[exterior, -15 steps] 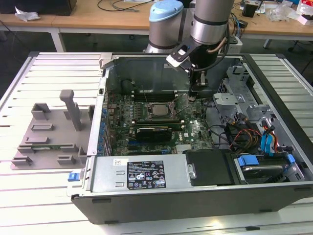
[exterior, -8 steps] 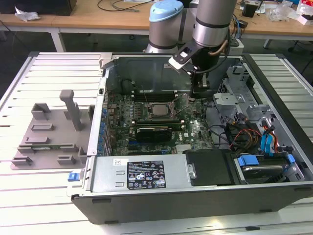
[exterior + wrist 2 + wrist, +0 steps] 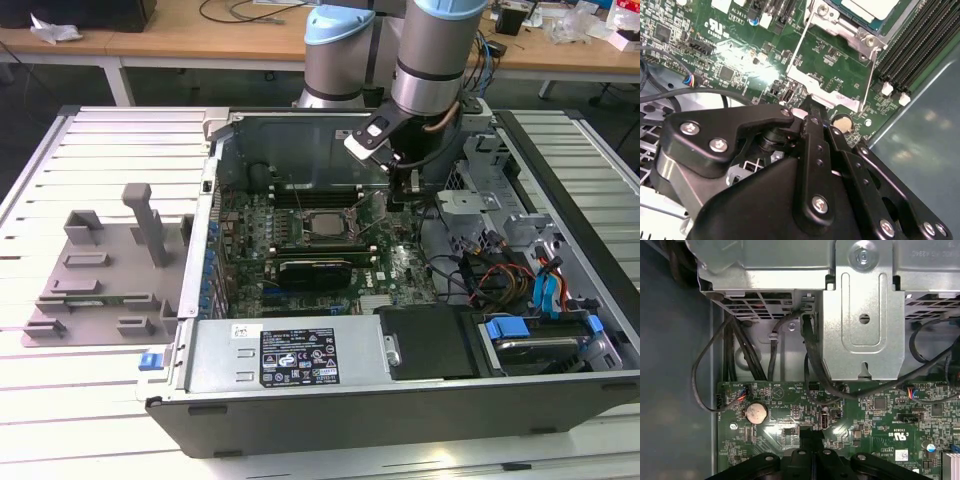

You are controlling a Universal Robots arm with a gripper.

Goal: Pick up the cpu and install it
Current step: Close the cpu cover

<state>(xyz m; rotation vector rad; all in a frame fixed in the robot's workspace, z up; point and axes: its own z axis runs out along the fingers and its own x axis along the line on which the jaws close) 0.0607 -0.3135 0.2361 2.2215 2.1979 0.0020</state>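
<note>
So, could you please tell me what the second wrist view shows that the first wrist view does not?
The second wrist view brings in the cpu sitting in its socket frame and the memory slots. The first wrist view brings in a metal bracket with a screw near one end. Both wrist views share the green board, the coin battery and the black claw.

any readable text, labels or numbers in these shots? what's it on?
Nothing I can quote with confidence.
On the silver housing: black label, print too small to read.
Beside it: white sticker, unreadable.
On the motherboard, first wrist view: white lettering, too small to read.
On the cpu, second wrist view: no print I can make out.
</note>
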